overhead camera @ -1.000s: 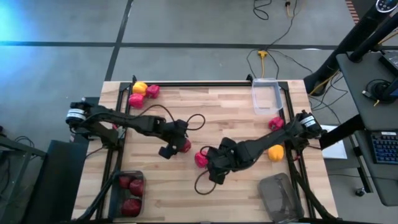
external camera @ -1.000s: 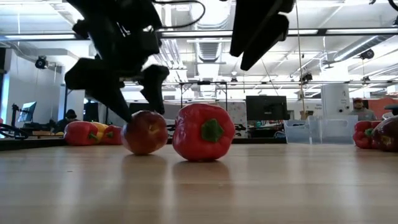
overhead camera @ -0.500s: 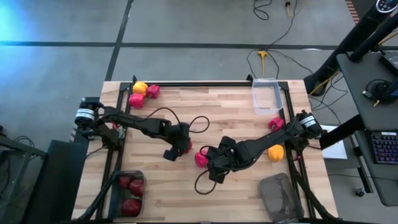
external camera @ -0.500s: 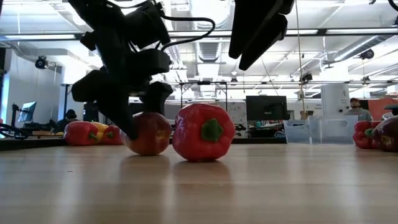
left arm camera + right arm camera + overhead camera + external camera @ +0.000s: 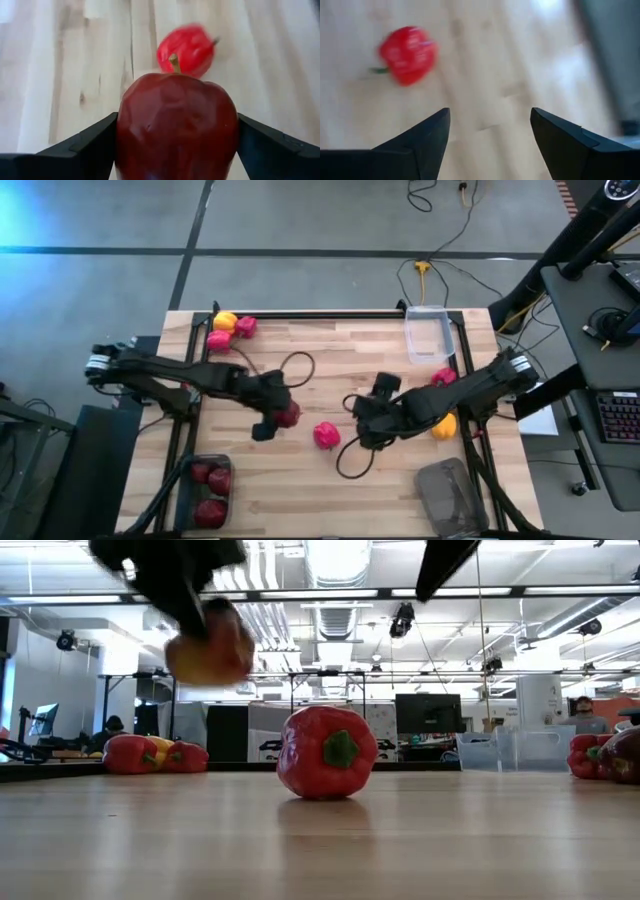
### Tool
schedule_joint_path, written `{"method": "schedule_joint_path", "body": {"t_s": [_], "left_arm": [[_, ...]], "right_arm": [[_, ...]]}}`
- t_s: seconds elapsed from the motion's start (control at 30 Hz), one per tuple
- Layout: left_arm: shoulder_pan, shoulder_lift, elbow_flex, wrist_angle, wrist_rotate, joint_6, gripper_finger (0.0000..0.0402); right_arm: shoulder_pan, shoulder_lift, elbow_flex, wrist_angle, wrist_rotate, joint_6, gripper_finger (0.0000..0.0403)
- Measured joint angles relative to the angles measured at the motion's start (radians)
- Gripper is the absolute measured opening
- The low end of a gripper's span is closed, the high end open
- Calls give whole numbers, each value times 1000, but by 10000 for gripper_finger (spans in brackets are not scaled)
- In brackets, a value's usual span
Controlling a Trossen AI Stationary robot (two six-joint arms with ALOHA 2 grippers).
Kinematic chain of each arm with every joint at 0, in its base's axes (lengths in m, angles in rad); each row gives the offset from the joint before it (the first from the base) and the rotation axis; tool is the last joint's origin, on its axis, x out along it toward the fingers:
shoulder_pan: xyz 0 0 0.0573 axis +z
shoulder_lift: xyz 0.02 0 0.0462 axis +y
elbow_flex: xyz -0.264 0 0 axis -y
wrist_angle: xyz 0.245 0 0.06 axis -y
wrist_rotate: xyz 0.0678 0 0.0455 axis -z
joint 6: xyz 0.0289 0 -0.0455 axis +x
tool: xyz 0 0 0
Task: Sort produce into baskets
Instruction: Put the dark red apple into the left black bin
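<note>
The apple (image 5: 176, 125), on the tabletop (image 5: 340, 360) a second ago, now hangs lifted, grasped in the left hand (image 5: 270, 422). The right hand (image 5: 368, 425), released and empty, has backed toward 3 o'clock from the pepper (image 5: 326, 436), which awaits sorting.

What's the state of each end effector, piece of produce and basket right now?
Left end effector: shut on the apple, lifted off the table.
Apple: held, in the air.
Right end effector: open, empty, above the table.
Red pepper: loose at mid-table.
Dark basket, near left: holds red produce.
Clear basket: empty, far right.
Dark basket, near right: looks empty.
Yellow produce: on the table by the right arm.
</note>
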Motion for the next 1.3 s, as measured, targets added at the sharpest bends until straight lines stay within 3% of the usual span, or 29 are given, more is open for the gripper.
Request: {"method": "schedule_joint_path", "body": {"t_s": [0.07, 0.3, 0.53, 0.73, 0.93, 1.3], "left_arm": [[-50, -46, 35, -78, -40, -133, 321], [-311, -85, 96, -328, -62, -624, 321], [-569, -51, 105, -349, -62, -1112, 321], [-710, -15, 102, -376, -64, -1385, 320], [-795, 32, 97, -380, 40, -1477, 320], [-798, 103, 97, -365, 175, -1328, 320]], "right_arm": [[-14, -39, -2, -8, 55, -90, 261], [-110, -159, -4, -7, 63, -217, 246], [-201, -198, -4, -1, 59, -347, 243], [-230, -197, -4, -1, -40, -393, 244], [-231, -197, -4, -3, -78, -364, 238], [-232, -192, -4, -1, -79, -337, 233]]}}
